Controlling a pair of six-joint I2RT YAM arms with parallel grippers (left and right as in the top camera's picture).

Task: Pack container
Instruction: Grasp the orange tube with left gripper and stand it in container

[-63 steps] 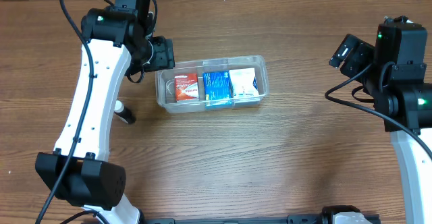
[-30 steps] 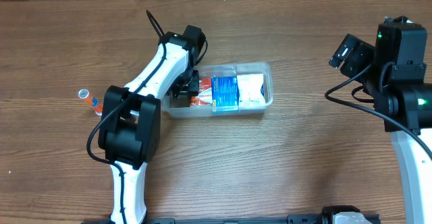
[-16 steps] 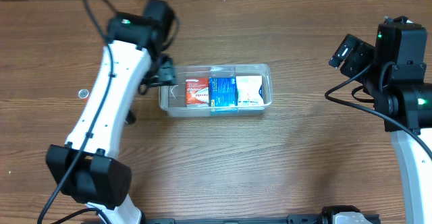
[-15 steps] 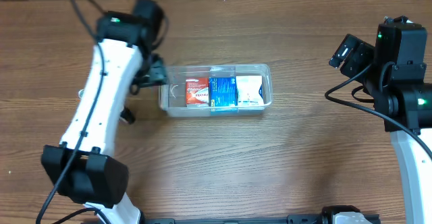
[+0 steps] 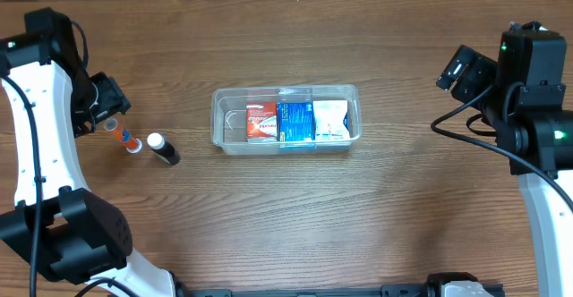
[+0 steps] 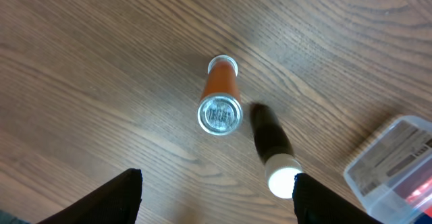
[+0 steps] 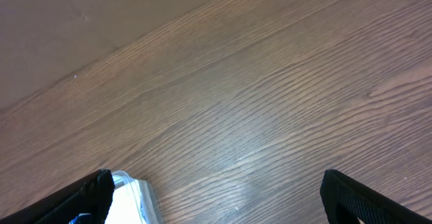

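The container [image 5: 229, 129] sits on the table [image 5: 295, 216] between the two arms, mouth up. Its long axis runs side to side, with one short end toward each arm. Inside, a red box [image 5: 260, 123], a blue box [image 5: 295, 121] and a white box [image 5: 329, 118] stand in a row. They fill the middle and the end nearer the right arm, and the end nearer the left arm shows bare floor.

The step in hand looks like fetching the next item. The left pincer [image 6: 216, 178] hangs well off the container's left end with its jaws spread wide, holding nothing. An orange vial [image 6: 219, 99] lies in line with the gap between the fingers. A dark bottle [image 6: 273, 150] with a white cap sits just beside the vial, on the side nearer the container. Whether either one stands or lies flat I cannot tell for sure.

The next move probably calls for lowering the pincer so the fingers straddle the vial. It would then close across the vial's narrow body without nudging the bottle. After that comes the carry toward the container and a release over the bare floor at its left end.

The right pincer [image 7: 223, 191] waits well off the container's right end, jaws wide apart and empty. Only a corner of the container shows at the bottom of its view.
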